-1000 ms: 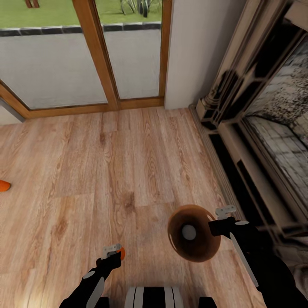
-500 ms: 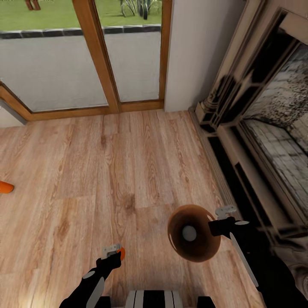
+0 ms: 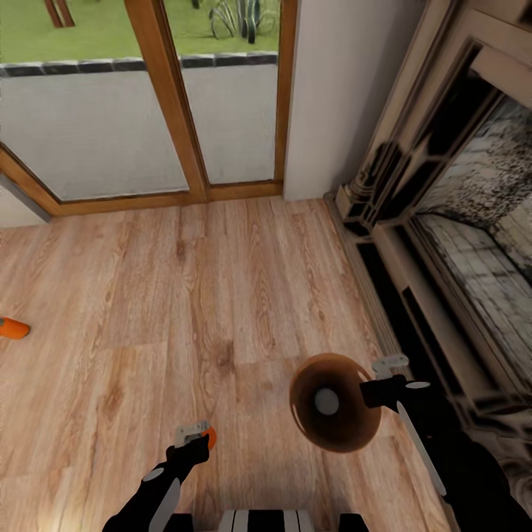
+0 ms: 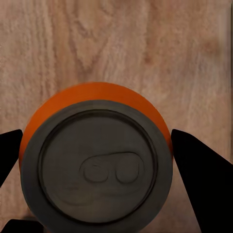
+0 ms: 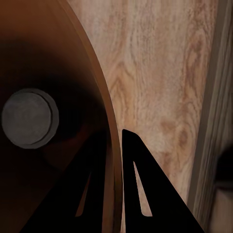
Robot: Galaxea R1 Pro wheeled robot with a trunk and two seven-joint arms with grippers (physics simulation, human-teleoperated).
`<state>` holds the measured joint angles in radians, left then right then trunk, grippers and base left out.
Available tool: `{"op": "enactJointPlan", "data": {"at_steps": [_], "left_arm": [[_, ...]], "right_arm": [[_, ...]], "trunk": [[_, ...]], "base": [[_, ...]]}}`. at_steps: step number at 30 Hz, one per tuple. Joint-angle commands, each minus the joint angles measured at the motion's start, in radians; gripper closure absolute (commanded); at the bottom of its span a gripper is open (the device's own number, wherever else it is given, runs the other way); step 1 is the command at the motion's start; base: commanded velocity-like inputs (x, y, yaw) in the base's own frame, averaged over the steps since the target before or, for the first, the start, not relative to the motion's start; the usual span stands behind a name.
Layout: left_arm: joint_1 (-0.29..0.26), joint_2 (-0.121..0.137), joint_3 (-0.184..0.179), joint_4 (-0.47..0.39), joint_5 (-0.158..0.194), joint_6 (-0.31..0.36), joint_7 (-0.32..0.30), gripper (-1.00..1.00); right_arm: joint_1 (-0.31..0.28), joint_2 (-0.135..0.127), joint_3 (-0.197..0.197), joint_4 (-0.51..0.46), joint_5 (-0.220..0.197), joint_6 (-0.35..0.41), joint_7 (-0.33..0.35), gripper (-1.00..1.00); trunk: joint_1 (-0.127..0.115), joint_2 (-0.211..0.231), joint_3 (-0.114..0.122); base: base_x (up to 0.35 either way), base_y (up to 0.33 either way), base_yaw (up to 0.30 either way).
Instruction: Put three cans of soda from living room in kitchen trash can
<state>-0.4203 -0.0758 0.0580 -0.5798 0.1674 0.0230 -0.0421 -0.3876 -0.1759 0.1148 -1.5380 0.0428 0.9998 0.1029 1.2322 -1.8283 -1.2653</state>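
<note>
View has shifted slightly; arms unchanged. Left tool (image 3: pixel 198 434) still pinches orange can (image 4: pixel 97 160); right tool (image 3: pixel 380 386) still clamps trash can (image 3: pixel 336 403) rim, one can (image 5: pixel 29 117) inside.

One can (image 3: pixel 325 401) inside the bin (image 3: pixel 299 414), fireplace (image 3: pixel 458 244) on its right.

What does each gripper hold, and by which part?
The left gripper holds an orange can by its sides, one finger on each side. The right gripper holds the bin by its rim, fingers across the wall.
</note>
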Motion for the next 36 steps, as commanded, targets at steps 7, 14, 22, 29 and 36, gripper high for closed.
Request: {"op": "enactJointPlan", "data": {"at_steps": [7, 14, 22, 29, 36], "left_arm": [[0.000, 0.000, 0.000, 0.000, 0.000, 0.000, 0.001, 1.00], [0.000, 0.000, 0.000, 0.000, 0.000, 0.000, 0.000, 1.00], [0.000, 0.000, 0.000, 0.000, 0.000, 0.000, -0.001, 1.00], [0.000, 0.000, 0.000, 0.000, 0.000, -0.001, -0.001, 1.00], [0.000, 0.000, 0.000, -0.001, 0.000, -0.001, -0.001, 1.00]], "right_arm": [[0.001, 0.000, 0.000, 0.001, -0.014, 0.000, 0.006, 1.00], [0.000, 0.000, 0.000, 0.001, -0.014, 0.000, 0.006, 1.00], [0.001, 0.000, 0.001, 0.000, -0.014, 0.000, 0.006, 1.00], [0.001, 0.000, 0.002, 0.001, -0.014, 0.000, 0.006, 1.00], [0.001, 0.000, 0.002, 0.000, -0.014, 0.000, 0.006, 1.00]], "trunk": [[-0.027, 0.049, 0.033], [-0.054, 0.098, 0.067], [-0.084, 0.154, 0.105], [-0.111, 0.203, 0.138], [-0.138, 0.252, 0.171]], "base": [[0.000, 0.000, 0.000], [0.000, 0.000, 0.000], [0.000, 0.000, 0.000], [0.000, 0.000, 0.000], [0.000, 0.000, 0.000]]}}
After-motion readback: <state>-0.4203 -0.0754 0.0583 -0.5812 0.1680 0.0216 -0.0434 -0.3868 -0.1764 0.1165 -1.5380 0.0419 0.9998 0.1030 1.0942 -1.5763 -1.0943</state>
